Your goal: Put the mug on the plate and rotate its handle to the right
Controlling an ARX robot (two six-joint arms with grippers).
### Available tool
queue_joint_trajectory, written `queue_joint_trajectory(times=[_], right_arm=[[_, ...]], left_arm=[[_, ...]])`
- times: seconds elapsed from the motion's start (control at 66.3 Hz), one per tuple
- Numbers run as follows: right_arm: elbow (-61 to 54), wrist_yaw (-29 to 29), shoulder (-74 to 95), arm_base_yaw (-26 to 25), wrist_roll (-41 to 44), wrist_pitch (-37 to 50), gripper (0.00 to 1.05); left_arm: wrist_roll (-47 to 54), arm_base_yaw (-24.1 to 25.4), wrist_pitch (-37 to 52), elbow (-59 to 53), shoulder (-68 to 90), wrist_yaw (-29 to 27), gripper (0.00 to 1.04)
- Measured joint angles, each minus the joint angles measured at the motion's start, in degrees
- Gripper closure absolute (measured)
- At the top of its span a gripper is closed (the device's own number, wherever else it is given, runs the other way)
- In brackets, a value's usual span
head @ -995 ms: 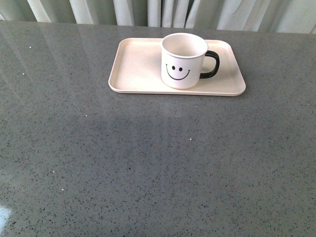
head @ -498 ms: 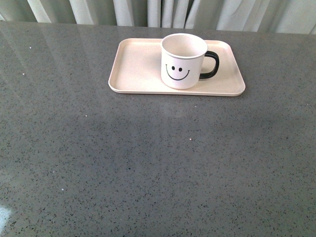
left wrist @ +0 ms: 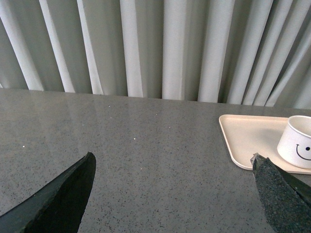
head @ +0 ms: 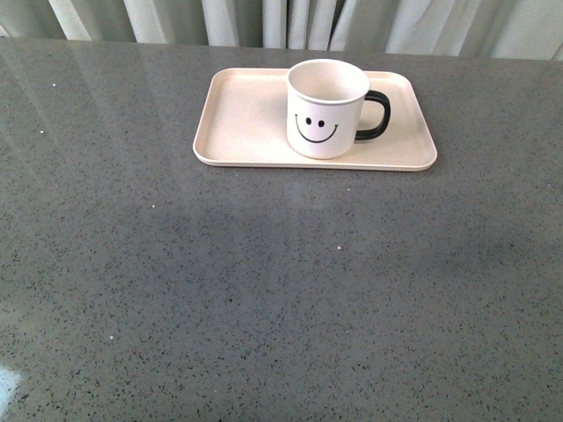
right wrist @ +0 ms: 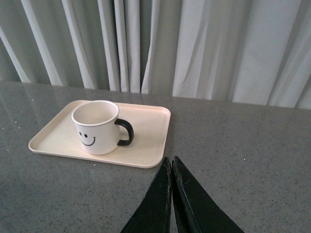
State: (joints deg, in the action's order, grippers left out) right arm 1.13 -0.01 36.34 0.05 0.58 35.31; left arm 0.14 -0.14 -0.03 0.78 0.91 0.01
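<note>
The white mug (head: 326,109) with a black smiley face stands upright on the pale pink-beige plate (head: 242,119) at the far middle of the grey table. Its black handle (head: 375,115) points right in the front view. Neither arm shows in the front view. In the left wrist view my left gripper (left wrist: 172,162) is open and empty, well short of the plate (left wrist: 245,136) and mug (left wrist: 297,141). In the right wrist view my right gripper (right wrist: 170,161) is shut and empty, just off the plate's near corner (right wrist: 148,145), apart from the mug (right wrist: 96,126) and handle (right wrist: 125,132).
Pale pleated curtains (head: 281,22) hang behind the table's far edge. The grey speckled tabletop (head: 264,290) stretches in front of the plate.
</note>
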Motion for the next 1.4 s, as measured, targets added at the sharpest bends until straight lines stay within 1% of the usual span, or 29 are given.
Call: queue_joint_trajectory(times=[0.121, 0.573, 0.89, 0.92, 0.965, 0.995, 1.236, 1.357, 1.402], right_arm=[[-0.02, 0.00, -5.66, 0.00, 0.00, -5.14, 1.03], [-0.04, 0.00, -20.22, 0.00, 0.00, -19.12, 1.03], [-0.04, 0.02, -26.16, 0.00, 0.02, -25.07, 1.03], [-0.04, 0.04, -27.65, 0.00, 0.00, -26.69, 1.03], [-0.04, -0.02, -31.56, 0.00, 0.00, -32.39, 1.03], [-0.04, 0.09, -33.59, 0.00, 0.02, -34.32, 1.03], [-0.04, 0.04, -35.93, 0.00, 0.02, -35.17, 1.03], [-0.04, 0.02, -35.98, 0.00, 0.02, -35.17, 0.72], [-0.04, 0.02, -35.98, 0.00, 0.02, -35.17, 0.65]], left_arm=[[-0.02, 0.00, 0.00, 0.00, 0.00, 0.00, 0.09], [0.00, 0.00, 0.00, 0.00, 0.00, 0.00, 0.09], [-0.02, 0.00, 0.00, 0.00, 0.00, 0.00, 0.09], [0.00, 0.00, 0.00, 0.00, 0.00, 0.00, 0.09], [0.00, 0.00, 0.00, 0.00, 0.00, 0.00, 0.09], [0.00, 0.00, 0.00, 0.00, 0.00, -0.02, 0.09], [0.00, 0.00, 0.02, 0.00, 0.00, 0.00, 0.09], [0.00, 0.00, 0.00, 0.00, 0.00, 0.00, 0.09], [0.00, 0.00, 0.00, 0.00, 0.00, 0.00, 0.09]])
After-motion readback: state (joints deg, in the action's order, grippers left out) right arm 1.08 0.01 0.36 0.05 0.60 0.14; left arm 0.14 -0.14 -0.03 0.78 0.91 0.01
